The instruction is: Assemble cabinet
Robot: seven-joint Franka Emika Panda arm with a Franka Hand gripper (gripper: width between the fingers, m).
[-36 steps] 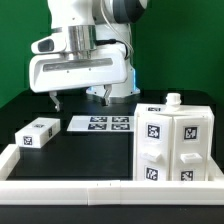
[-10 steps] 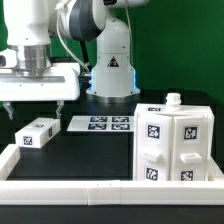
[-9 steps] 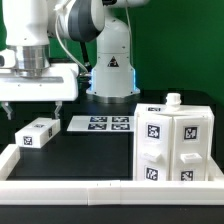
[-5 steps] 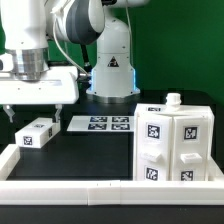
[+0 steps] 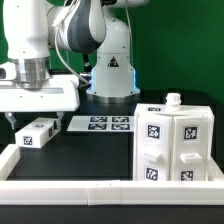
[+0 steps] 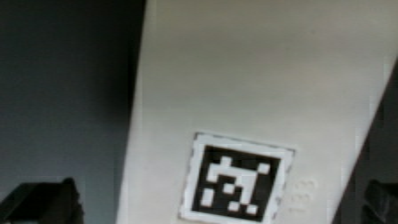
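Note:
The large white cabinet body with several tags stands at the exterior view's right. A small white tagged block lies at the left. My gripper hangs just above this block, open, with a finger on either side. In the wrist view the block fills the middle with its tag showing. The dark fingertips stand apart at both edges of the block. Nothing is held.
The marker board lies flat between the small block and the cabinet body. A long low white border rail runs along the front and up the left side. The robot base stands behind.
The gripper has moved to the exterior view's left and come down, from above the marker board to just over the small block. The parts have not moved.

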